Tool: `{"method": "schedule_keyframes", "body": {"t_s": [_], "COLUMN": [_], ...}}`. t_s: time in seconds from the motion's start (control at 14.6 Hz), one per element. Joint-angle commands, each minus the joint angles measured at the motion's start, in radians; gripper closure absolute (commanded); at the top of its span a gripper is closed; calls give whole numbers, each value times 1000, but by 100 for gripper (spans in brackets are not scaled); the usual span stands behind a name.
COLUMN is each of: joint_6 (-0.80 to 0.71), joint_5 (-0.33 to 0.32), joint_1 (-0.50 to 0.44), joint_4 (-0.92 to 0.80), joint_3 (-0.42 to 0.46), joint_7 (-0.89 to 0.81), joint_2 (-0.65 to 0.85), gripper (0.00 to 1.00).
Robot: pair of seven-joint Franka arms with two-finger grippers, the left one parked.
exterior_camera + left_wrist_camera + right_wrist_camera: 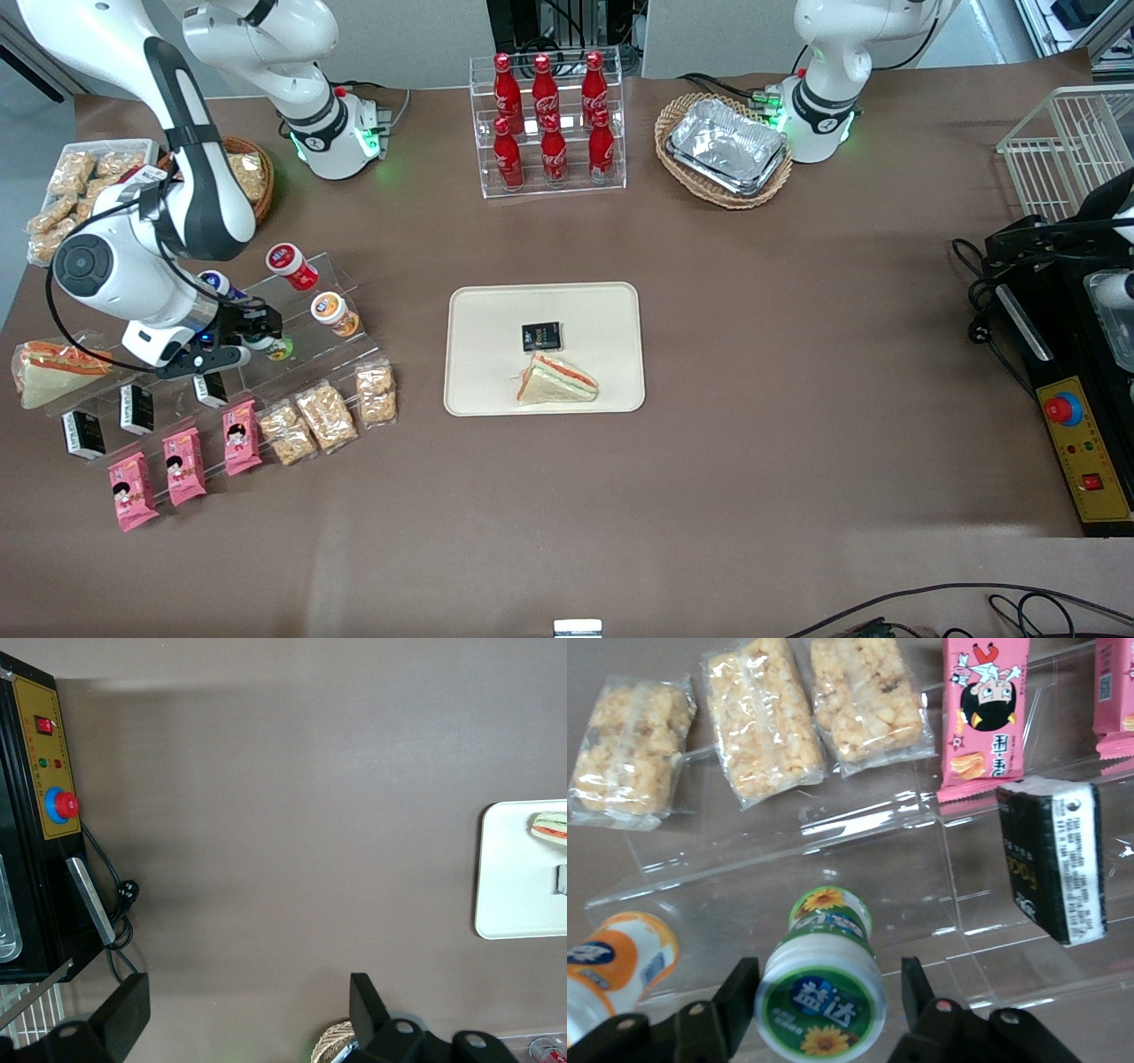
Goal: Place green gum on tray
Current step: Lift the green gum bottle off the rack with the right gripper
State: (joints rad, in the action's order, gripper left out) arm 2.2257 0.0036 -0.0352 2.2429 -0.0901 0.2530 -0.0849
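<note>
The green gum (824, 988) is a small bottle with a green-and-white lid, lying on the clear stepped stand (859, 859) with its lid facing the wrist camera. My gripper (828, 994) is open, with one finger on each side of the bottle's lid and a small gap at both. In the front view the gripper (252, 335) is at the stand, toward the working arm's end of the table, and a bit of the green gum (278, 348) shows past it. The cream tray (483, 354) lies mid-table and also shows in the left wrist view (514, 886).
An orange-lidded bottle (330, 310) lies beside the green gum, and a red-lidded one (288, 263) one step up. Black packets (1059, 859), pink snacks (983, 718) and rice crackers (757, 722) line the stand's lower steps. The tray holds a sandwich (556, 381) and a black packet (541, 336).
</note>
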Motion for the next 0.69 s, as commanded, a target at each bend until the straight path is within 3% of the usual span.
{"method": "schedule_keyframes", "body": {"t_s": [0.0,0.07,0.41,0.62], "joint_6": [17,15,2,-95], "joint_5": [-19,-19,-10,-4], "joint_1": [8,8,9,6], "joint_4": [-2,-2,-8,-66], "joint_3": [0,0,-2,-22], "joint_7": [23,25,60,86], "joint_2": [-12,-12,5,22], "gripper": [27,28,60,62]}}
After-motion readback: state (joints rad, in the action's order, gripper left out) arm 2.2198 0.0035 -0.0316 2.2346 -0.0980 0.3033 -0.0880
